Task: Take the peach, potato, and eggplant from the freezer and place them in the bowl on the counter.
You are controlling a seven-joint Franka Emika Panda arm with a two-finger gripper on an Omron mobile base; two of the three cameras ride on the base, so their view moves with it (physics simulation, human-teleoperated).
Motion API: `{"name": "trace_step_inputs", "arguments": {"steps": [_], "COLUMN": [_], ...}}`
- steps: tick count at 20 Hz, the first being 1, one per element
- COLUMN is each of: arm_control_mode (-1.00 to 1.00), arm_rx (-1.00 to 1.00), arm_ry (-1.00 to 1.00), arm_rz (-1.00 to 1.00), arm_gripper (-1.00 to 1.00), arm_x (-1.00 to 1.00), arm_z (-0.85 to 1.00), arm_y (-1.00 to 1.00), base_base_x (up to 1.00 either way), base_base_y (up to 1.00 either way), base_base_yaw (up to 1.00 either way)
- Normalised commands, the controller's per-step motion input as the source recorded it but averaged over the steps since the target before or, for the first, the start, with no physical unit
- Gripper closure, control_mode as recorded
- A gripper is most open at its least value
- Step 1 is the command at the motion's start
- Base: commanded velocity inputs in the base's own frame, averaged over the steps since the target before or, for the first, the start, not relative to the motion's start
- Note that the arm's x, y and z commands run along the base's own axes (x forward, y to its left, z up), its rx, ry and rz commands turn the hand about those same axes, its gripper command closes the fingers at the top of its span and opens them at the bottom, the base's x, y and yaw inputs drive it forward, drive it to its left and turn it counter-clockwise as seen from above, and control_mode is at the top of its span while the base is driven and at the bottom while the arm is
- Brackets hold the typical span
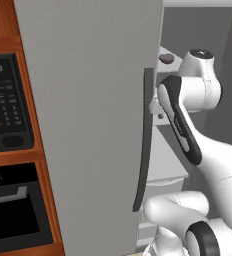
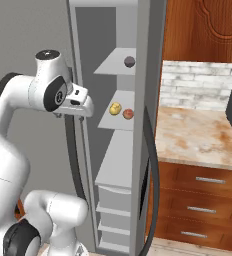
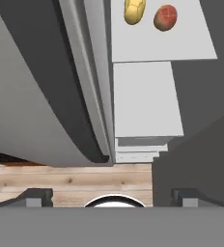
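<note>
The freezer stands open, its grey door swung out beside the arm; on a pale middle shelf the potato lies just beside the peach, the potato at 9 o'clock of the peach, and on the shelf above sits the eggplant. In front of that middle shelf the space is open, bounded by the door's edge and its dark curved handle on one side and the freezer's wall on the other. The arm bends at the elbow with the end effector pointing downward near the freezer opening, jaws spread wide and holding nothing, while farther off at 3 o'clock the beige tabletop runs over wooden drawers.
</note>
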Motion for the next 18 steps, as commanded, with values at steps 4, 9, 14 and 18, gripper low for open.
{"name": "trace_step_inputs", "arguments": {"steps": [4, 9, 14, 18], "arm_control_mode": [-1.00, -1.00, -1.00, 1.00], "arm_rx": [0.00, 0.00, 0.00, 0.00], "arm_ry": [-0.12, -0.17, -0.09, 0.00], "arm_rz": [-0.03, 0.00, 0.00, 0.00], "arm_gripper": [-1.00, -1.00, -1.00, -1.00], "arm_x": [-0.89, -0.67, -0.06, 0.12], "arm_z": [0.13, 0.00, 0.01, 0.00], "arm_y": [0.00, 0.00, 0.00, -0.01], "base_base_x": [0.00, 0.00, 0.00, 0.50], "base_base_y": [0.00, 0.00, 0.00, -0.45], "base_base_yaw": [0.00, 0.00, 0.00, 0.00]}}
